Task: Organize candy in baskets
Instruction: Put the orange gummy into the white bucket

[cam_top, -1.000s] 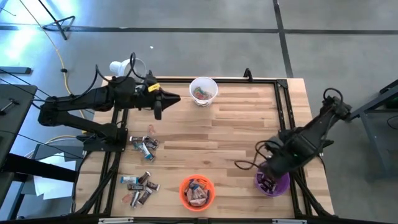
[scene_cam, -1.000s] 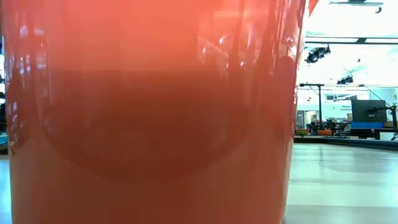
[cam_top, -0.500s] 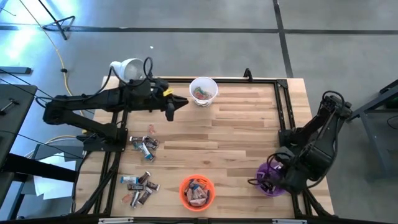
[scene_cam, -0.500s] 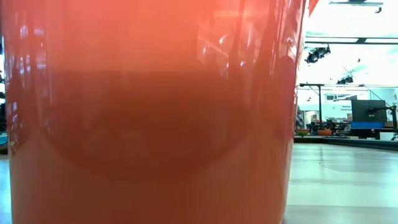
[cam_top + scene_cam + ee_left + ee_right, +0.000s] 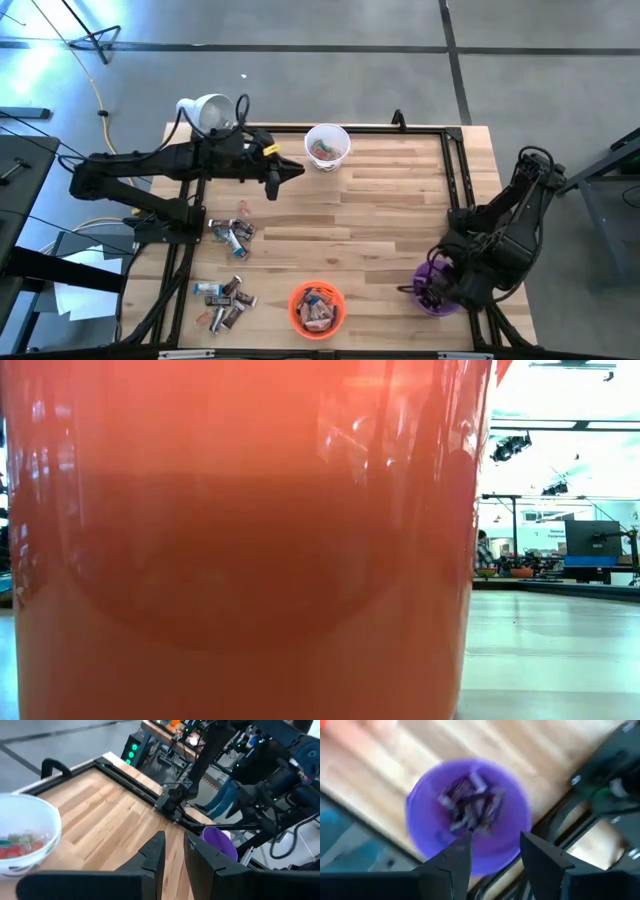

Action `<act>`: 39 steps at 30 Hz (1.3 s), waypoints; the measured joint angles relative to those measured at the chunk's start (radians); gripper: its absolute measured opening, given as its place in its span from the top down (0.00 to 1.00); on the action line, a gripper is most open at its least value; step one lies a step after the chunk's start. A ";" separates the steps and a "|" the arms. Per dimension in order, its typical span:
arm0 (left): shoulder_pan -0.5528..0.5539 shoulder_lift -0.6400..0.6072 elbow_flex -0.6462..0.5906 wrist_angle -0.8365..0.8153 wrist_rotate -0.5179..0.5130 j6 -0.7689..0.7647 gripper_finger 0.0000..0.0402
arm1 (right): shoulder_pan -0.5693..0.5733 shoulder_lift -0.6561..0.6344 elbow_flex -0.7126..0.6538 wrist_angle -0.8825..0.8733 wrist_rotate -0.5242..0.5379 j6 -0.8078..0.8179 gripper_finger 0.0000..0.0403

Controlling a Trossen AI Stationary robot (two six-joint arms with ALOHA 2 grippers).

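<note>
Pale wood-plank counter [image 5: 380,210] on grey concrete floor [image 5: 330,70], loose candy [image 5: 228,290] near-left, white basket [image 5: 327,145] far-centre, orange basket [image 5: 317,308] near-centre, right gripper [image 5: 492,850] spread, empty, above purple basket [image 5: 470,815] near-right, left gripper [image 5: 172,851] narrowly parted, empty, beside white basket.

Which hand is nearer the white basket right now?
Left. The left hand hovers just beside the white basket; the right hand is above the purple basket, at the table's opposite corner.
</note>
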 joint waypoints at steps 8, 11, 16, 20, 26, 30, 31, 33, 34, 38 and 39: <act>-0.010 -0.022 0.000 0.000 -0.003 0.013 0.86 | -0.104 -0.006 -0.202 0.074 0.025 -0.040 0.67; -0.014 -0.031 0.000 0.000 -0.001 0.036 0.86 | -0.147 -0.006 -0.322 0.138 -0.034 -0.069 0.73; -0.014 -0.050 0.000 -0.005 0.028 0.038 0.86 | -0.210 -0.003 -0.459 0.276 -0.038 -0.062 0.86; -0.014 -0.075 0.000 -0.017 0.034 0.038 0.86 | -0.247 -0.004 -0.508 0.410 -0.097 -0.070 0.96; -0.014 -0.117 0.000 -0.026 0.049 0.045 0.86 | -0.253 -0.006 -0.462 0.467 -0.109 -0.047 0.98; -0.014 -0.143 0.000 -0.040 0.049 0.063 0.86 | -0.252 -0.006 -0.424 0.505 -0.131 -0.034 1.00; -0.014 -0.148 0.000 -0.042 0.049 0.063 0.86 | -0.252 -0.006 -0.416 0.526 -0.145 -0.035 1.00; -0.014 -0.158 0.000 -0.044 0.049 0.069 0.86 | -0.252 -0.006 -0.404 0.560 -0.164 -0.034 0.99; -0.014 -0.163 0.000 -0.045 0.049 0.076 0.86 | -0.252 -0.006 -0.396 0.571 -0.167 -0.034 1.00; -0.014 -0.174 0.000 -0.048 0.048 0.090 0.86 | -0.252 -0.006 -0.372 0.599 -0.168 -0.035 1.00; -0.014 -0.176 0.000 -0.047 0.048 0.090 0.86 | -0.252 -0.006 -0.368 0.607 -0.172 -0.034 1.00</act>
